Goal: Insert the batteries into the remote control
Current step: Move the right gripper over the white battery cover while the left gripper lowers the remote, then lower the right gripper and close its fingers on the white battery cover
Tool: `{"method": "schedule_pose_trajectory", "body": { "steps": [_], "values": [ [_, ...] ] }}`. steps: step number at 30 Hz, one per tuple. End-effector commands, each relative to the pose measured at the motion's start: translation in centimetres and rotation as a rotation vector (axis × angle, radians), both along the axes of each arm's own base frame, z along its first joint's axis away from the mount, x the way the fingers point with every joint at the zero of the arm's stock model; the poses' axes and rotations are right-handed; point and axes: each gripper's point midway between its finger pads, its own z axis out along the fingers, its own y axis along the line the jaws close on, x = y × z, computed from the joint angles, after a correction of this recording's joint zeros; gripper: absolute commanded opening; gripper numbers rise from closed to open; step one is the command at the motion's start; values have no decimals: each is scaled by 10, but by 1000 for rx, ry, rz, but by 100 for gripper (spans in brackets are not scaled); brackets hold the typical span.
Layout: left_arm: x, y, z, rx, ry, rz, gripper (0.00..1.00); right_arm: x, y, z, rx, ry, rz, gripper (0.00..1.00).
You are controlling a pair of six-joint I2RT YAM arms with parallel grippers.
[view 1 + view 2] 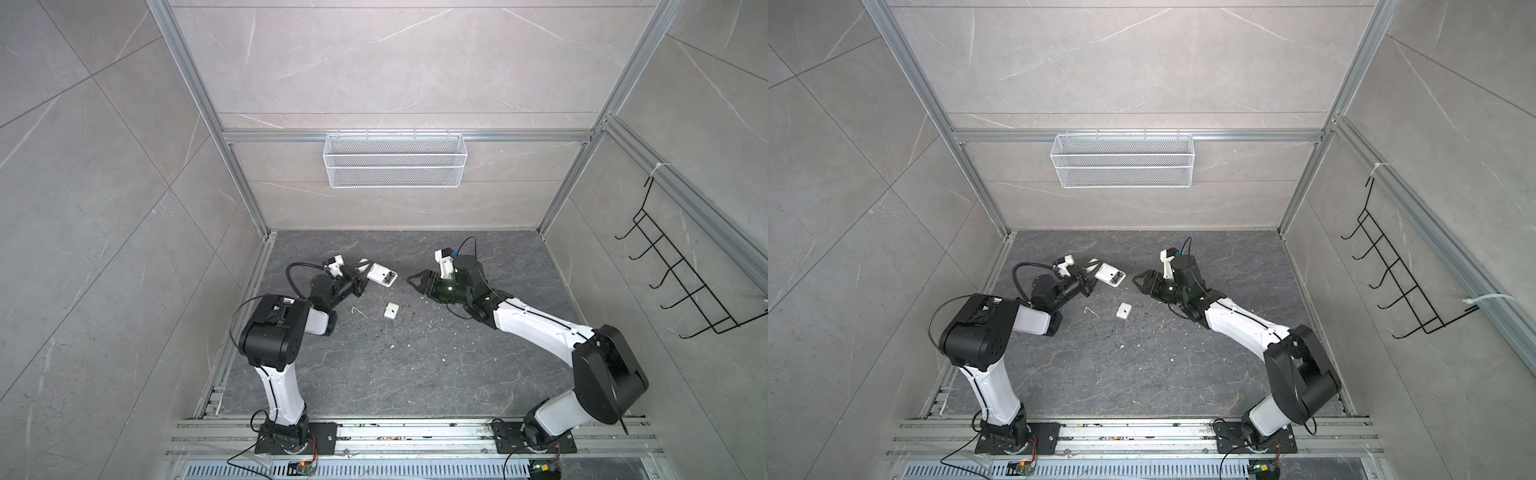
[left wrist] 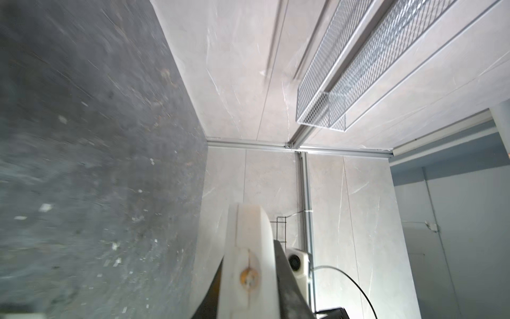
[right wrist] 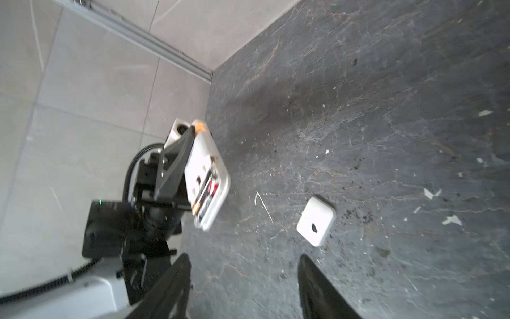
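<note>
Item: remote control, white, held clear of the counter toward the far left of centre, back side up, with its battery bay open at the right-hand end. Holder: left gripper, clamped on the remote's left end. Contents: batteries, dark with orange and red at the ends, lying side by side in the bay. The view is too blurred to tell whether both are pressed fully home. Companion: right gripper, jaws apart and holding nothing, a little to the right of the remote and not touching it. Loose part: small white cover, flat on the counter, nearer than the remote and between the two arms. Handling note, judged from where I stand: loading looks all but done, so the work in hand is confirming the seating and then fetching the cover. The left arm ought to hold the remote level so nothing rolls out. The right arm should come down squarely over the cover, pinch it by its edges, and keep clear of the open bay.
</note>
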Motion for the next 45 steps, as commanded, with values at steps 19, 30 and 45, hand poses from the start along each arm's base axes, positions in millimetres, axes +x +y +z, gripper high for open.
{"method": "schedule_pose_trajectory", "body": {
  "steps": [19, 30, 45],
  "values": [
    [-51, 65, -73, 408, -168, 50, 0, 15, 13, -132, -799, -3, 263, 62],
    [-47, 62, -73, 370, -146, 29, 0, 20, 35, -154, -727, 132, 209, 57],
    [-47, 61, -73, 364, -142, 24, 0, 16, 50, -165, -653, 184, 194, 48]
  ]
}}
